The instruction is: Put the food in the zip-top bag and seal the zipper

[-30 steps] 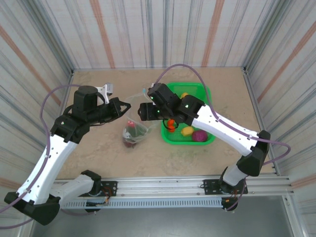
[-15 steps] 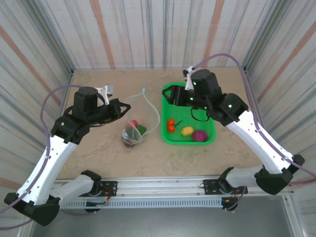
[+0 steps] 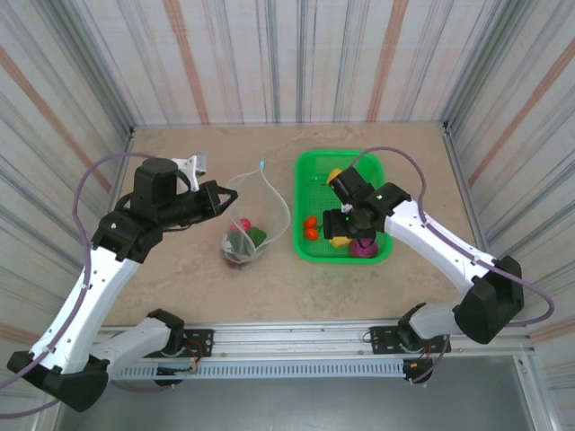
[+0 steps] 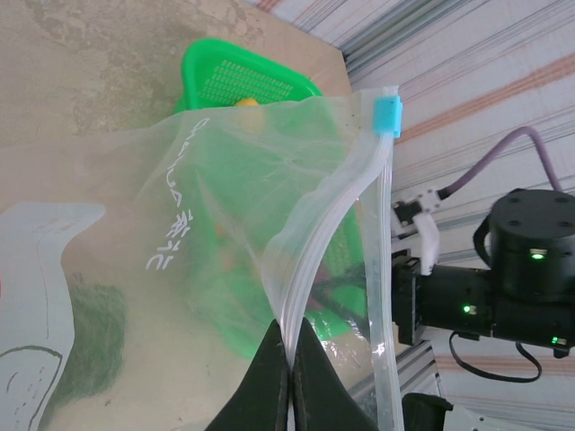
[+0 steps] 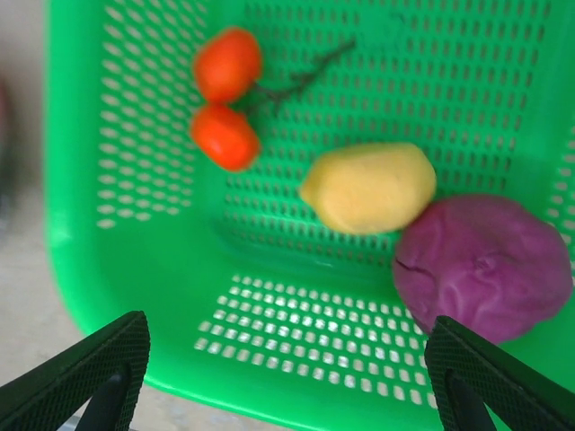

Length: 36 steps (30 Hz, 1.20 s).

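Note:
The clear zip-top bag [image 3: 256, 211] hangs from my left gripper [image 3: 225, 198], which is shut on its zipper [image 4: 310, 269] strip; the light-blue slider tab [image 4: 387, 115] sits at the strip's far end. Red and green food [image 3: 247, 235] lies in the bag's bottom. My right gripper [image 5: 287, 386] is open above the near part of the green mesh basket [image 5: 296, 323]. Ahead of its fingertips [image 5: 85, 373] lie a yellow piece [image 5: 370, 187], a purple piece [image 5: 485, 265] and two orange-red pieces [image 5: 225, 99]. From above, the right gripper [image 3: 350, 224] hovers over the basket [image 3: 314, 166].
Corrugated striped walls close in the beige table [image 3: 180, 269] on three sides. Another yellow piece [image 3: 334, 173] lies at the basket's far end. Bare table lies in front of the bag and basket, up to the metal rail [image 3: 296, 346].
My right arm left the bag's mouth, swung over the far end of the basket, then came down over its near part. A green piece now lies in the bag. The left arm held still.

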Each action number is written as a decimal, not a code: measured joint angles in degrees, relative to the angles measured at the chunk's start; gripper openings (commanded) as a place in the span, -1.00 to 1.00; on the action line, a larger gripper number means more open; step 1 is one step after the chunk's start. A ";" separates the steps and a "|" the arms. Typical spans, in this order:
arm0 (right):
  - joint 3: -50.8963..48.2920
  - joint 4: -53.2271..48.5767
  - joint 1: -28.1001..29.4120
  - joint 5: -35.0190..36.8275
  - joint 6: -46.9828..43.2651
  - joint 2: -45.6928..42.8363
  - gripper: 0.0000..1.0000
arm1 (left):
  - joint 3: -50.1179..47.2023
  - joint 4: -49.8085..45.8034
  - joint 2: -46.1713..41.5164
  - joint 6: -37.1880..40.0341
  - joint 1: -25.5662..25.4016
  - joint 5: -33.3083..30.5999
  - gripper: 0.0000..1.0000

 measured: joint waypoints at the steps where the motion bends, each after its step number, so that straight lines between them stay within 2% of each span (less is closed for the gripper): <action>1: -0.57 -0.15 0.00 0.31 -0.35 0.63 0.67 | -0.02 0.02 0.00 0.13 0.00 0.04 -1.00; 12: -0.79 1.95 -0.09 5.92 -4.94 11.39 0.71 | -0.74 0.22 0.02 0.44 0.00 0.42 -1.00; 24: -0.50 7.45 -1.03 7.45 -8.57 21.73 0.69 | -0.85 0.20 0.00 0.87 0.00 0.44 -1.00; 28: -0.28 9.29 -1.03 7.72 -8.90 24.72 0.59 | -0.85 0.22 0.04 0.85 0.00 0.59 -1.00; 33: -0.17 10.75 -1.05 8.04 -8.81 25.11 0.36 | -0.85 0.22 0.15 0.83 0.00 0.63 -1.00; 36: -0.17 11.17 -1.16 8.31 -8.74 25.00 0.32 | -0.85 0.22 0.15 0.83 0.00 0.63 -1.00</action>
